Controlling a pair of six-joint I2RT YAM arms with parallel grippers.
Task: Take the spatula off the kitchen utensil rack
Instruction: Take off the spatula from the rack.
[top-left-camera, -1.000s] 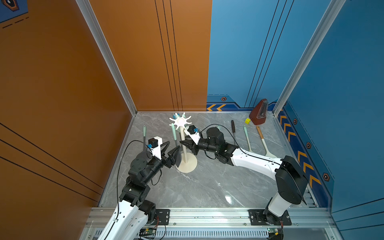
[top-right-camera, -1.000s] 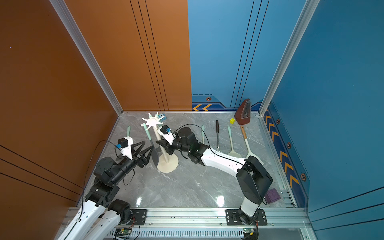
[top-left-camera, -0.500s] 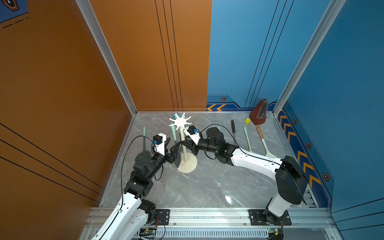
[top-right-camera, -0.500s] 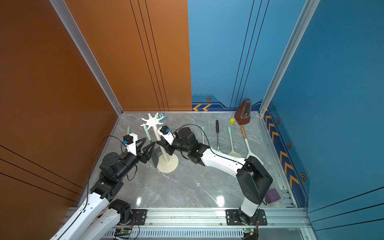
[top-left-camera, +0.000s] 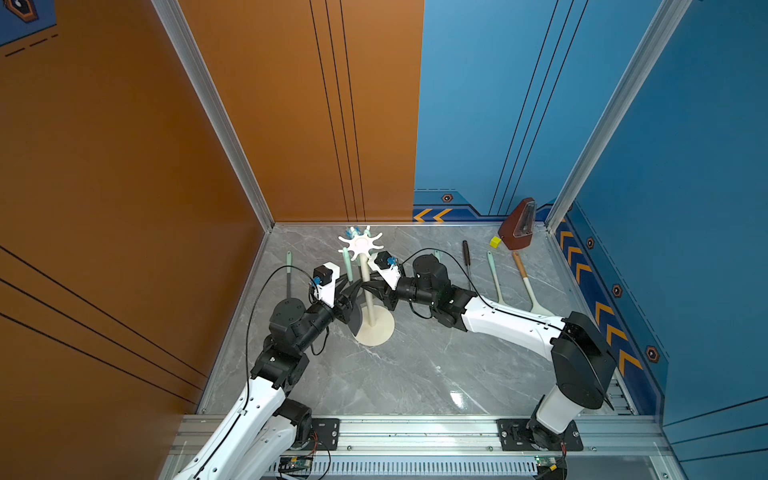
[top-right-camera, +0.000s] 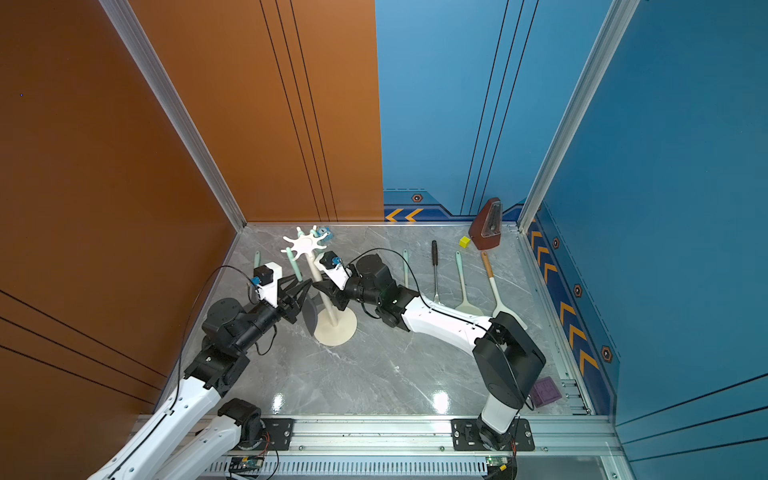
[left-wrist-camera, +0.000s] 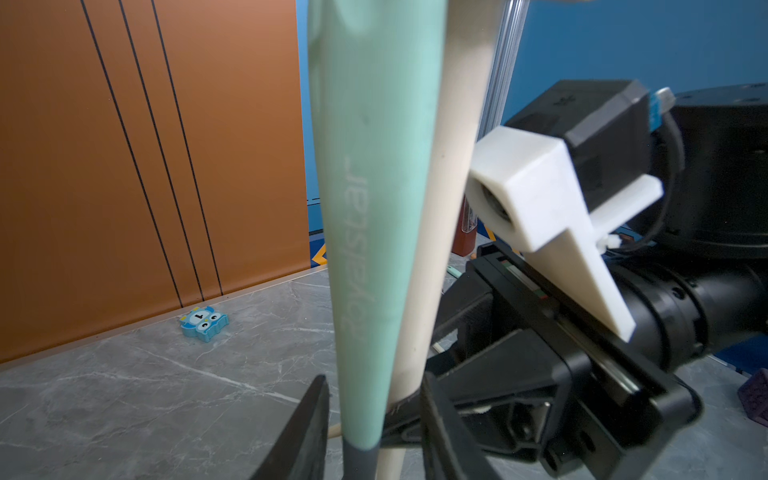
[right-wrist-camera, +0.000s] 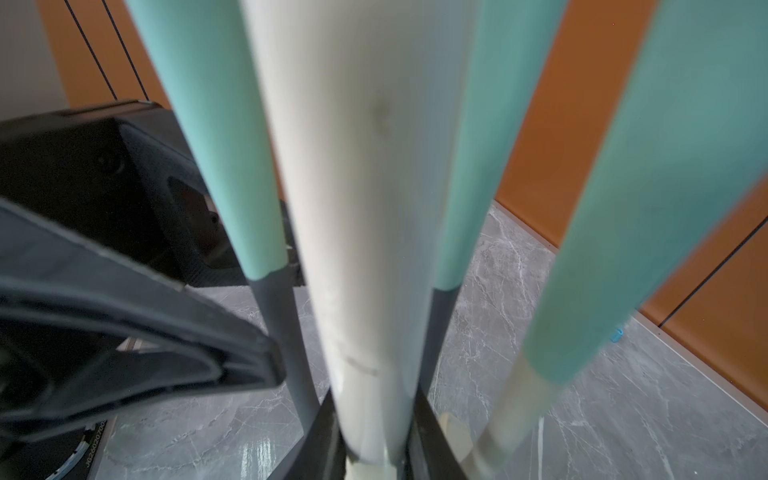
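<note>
The kitchen utensil rack stands upright left of the desk's middle, nearer its left edge than its right. The spatula hangs from a hook arm on that side, mint handle up, dark blade low beside the base. In both top views the left gripper and right gripper meet at the pole, but their fingers blur together there.

The wrist views sort it out. The right wrist camera shows the right gripper clamped on the cream pole, with three mint handles hanging round it. The left wrist camera shows the left gripper with a finger on each side of the spatula's handle — close in, though I cannot tell whether they press it. It also shows a blue owl toy by the far edge. A purple block near the near right corner shows there and in one top view.

A second ago the left gripper stood only a little further back with its jaws spread wide — it has since come in and narrowed. The right gripper's hold on the pole is unchanged.
</note>
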